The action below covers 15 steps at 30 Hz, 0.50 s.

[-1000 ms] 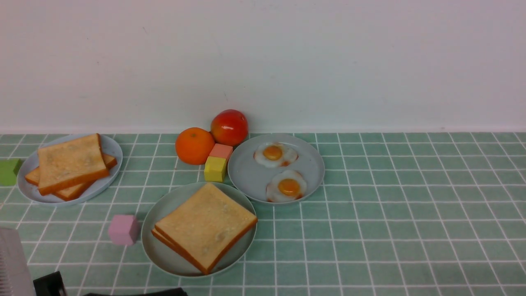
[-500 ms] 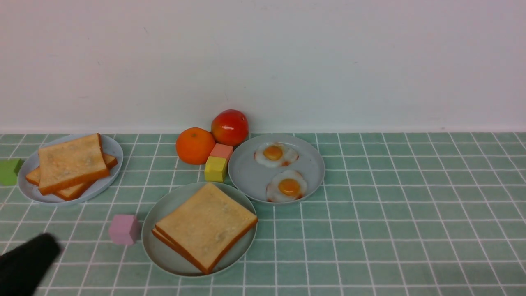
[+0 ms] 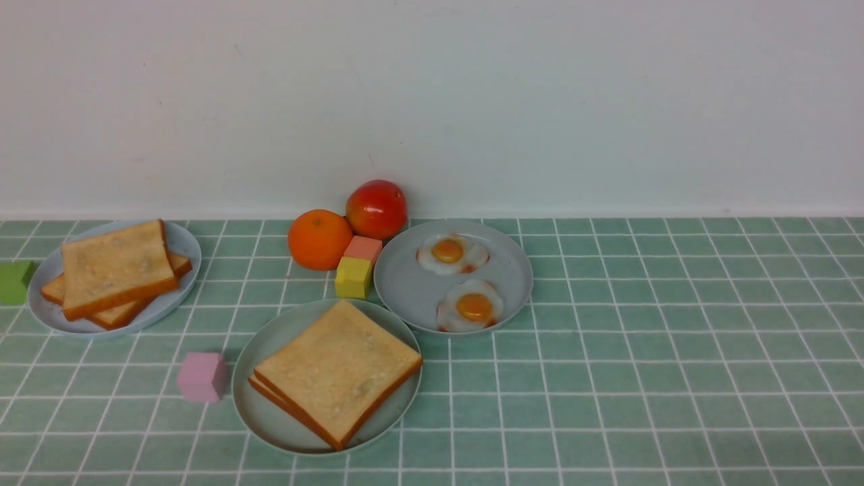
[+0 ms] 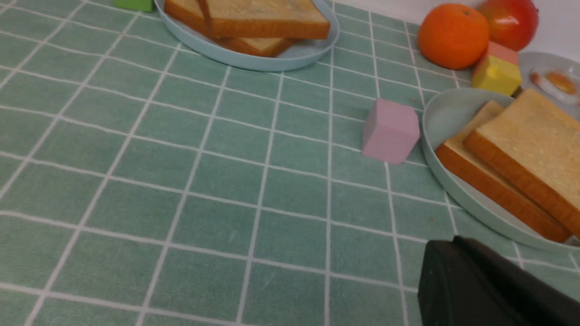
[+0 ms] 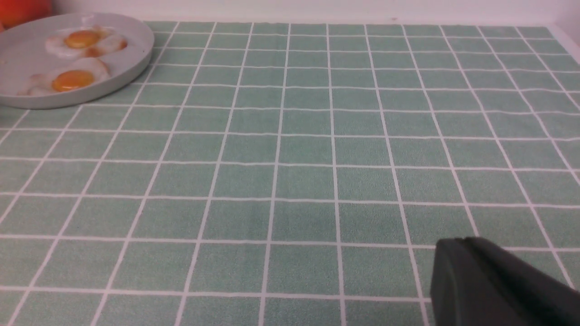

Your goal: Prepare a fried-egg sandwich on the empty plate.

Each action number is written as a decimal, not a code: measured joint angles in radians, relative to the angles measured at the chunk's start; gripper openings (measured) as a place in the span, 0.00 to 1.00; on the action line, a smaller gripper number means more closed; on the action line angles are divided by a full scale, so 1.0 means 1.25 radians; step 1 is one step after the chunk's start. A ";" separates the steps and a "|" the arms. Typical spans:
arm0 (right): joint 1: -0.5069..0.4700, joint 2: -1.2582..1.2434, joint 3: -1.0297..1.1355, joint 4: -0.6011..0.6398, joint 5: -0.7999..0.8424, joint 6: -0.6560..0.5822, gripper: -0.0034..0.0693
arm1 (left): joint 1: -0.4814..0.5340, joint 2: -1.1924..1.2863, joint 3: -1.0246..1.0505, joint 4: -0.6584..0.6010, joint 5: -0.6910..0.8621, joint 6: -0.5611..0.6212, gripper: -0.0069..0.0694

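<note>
The pale mint-green plate (image 3: 270,422) sits at the front centre with two golden toast slices (image 3: 337,368) stacked on it, the upper one shifted slightly off the lower. Whatever lies between them is hidden. In the left wrist view the same plate (image 4: 448,117) and toast (image 4: 530,136) show at the side. My left gripper (image 4: 452,237) hovers shut over the cloth just short of that plate, holding nothing. Over bare cloth, away from the egg plate, my right gripper (image 5: 465,237) is also shut and empty. Neither gripper shows in the front view.
A grey-blue plate (image 3: 412,290) behind holds two fried eggs (image 3: 452,253). Another grey-blue plate (image 3: 182,246) at far left holds spare toast (image 3: 115,266). An orange (image 3: 320,239), a red fruit (image 3: 376,208), and yellow (image 3: 354,277), salmon (image 3: 364,248), pink (image 3: 201,377) and green (image 3: 15,282) cubes stand around.
My left arm showed at the front view's lower-left corner in both earlier frames; it has now withdrawn out of that view. Plates and food have not moved.
</note>
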 joint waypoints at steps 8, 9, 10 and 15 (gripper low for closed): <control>0.000 0.000 0.000 0.000 0.000 0.001 0.08 | -0.017 0.000 0.000 -0.002 0.000 0.000 0.07; 0.000 0.000 0.000 0.000 0.000 0.001 0.08 | -0.017 0.000 0.000 -0.002 0.000 0.000 0.07; 0.000 0.000 0.000 0.000 0.000 0.001 0.08 | -0.017 0.000 0.000 -0.003 0.000 0.000 0.07; 0.000 0.000 0.000 0.000 0.000 0.001 0.09 | -0.017 0.000 0.000 -0.003 0.000 0.000 0.07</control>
